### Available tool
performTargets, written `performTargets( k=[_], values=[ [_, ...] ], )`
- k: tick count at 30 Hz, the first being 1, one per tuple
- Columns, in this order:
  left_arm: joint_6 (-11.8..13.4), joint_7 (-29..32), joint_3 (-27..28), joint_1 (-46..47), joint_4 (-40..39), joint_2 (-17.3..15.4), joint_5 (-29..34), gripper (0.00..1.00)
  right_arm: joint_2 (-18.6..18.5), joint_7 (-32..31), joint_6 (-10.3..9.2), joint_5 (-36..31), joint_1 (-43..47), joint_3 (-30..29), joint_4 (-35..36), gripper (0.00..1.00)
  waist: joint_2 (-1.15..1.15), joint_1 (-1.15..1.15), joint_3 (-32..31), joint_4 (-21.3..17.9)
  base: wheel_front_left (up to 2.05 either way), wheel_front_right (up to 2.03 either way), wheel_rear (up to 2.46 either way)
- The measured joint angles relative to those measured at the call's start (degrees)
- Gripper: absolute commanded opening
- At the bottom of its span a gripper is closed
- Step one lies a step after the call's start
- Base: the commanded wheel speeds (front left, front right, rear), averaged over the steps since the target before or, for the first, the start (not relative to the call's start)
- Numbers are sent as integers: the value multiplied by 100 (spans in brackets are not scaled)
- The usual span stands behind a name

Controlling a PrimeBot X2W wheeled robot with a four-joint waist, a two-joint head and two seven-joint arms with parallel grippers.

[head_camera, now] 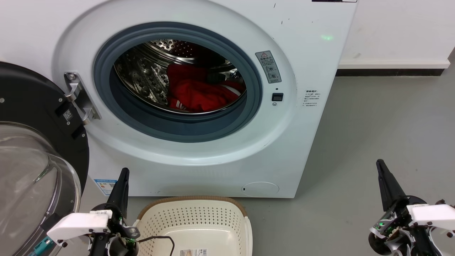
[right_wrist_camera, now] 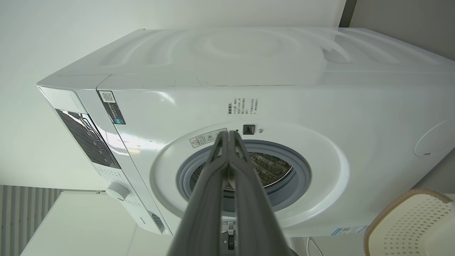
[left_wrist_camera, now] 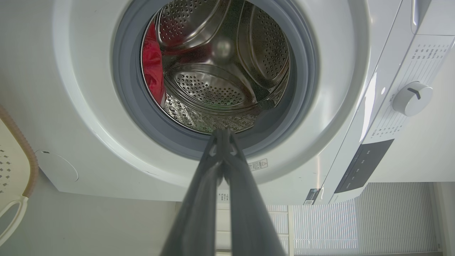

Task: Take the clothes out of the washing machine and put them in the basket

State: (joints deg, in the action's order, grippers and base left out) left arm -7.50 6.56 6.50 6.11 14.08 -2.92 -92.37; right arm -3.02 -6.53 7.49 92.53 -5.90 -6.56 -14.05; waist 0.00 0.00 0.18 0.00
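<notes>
Right now both my grippers are empty, fingers pressed together. The left gripper [head_camera: 123, 173] sits just beside the basket [head_camera: 192, 199], and the right gripper [head_camera: 380, 165] is well apart from it over the floor [head_camera: 355, 142]. Ahead and above them, the washing machine [head_camera: 312, 71] has its door [head_camera: 35, 106] open. The red clothes [head_camera: 199, 94] lie in the drum [head_camera: 142, 74]. I judge that unloading has not begun. Next I must open a gripper and reach inside.

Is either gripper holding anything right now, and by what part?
Nothing is held. The left gripper and right gripper are both shut and empty; the red clothes lie in the drum of the washing machine.
</notes>
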Motion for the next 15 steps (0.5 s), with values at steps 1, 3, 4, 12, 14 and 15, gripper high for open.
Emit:
performTargets(
  k=[1,3,4,12,14,15],
  values=[
    [0,0,0,0,0,0,0,0,0,0,0,0,0,0,0,0,0,0,0,0,0,0,0],
    [0,0,0,0,0,0,0,0,0,0,0,0,0,0,0,0,0,0,0,0,0,0,0],
    [0,0,0,0,0,0,0,0,0,0,0,0,0,0,0,0,0,0,0,0,0,0,0],
    [0,0,0,0,0,0,0,0,0,0,0,0,0,0,0,0,0,0,0,0,0,0,0],
    [0,0,0,0,0,0,0,0,0,0,0,0,0,0,0,0,0,0,0,0,0,0,0],
    [0,0,0,0,0,0,0,0,0,0,0,0,0,0,0,0,0,0,0,0,0,0,0]
  ],
)
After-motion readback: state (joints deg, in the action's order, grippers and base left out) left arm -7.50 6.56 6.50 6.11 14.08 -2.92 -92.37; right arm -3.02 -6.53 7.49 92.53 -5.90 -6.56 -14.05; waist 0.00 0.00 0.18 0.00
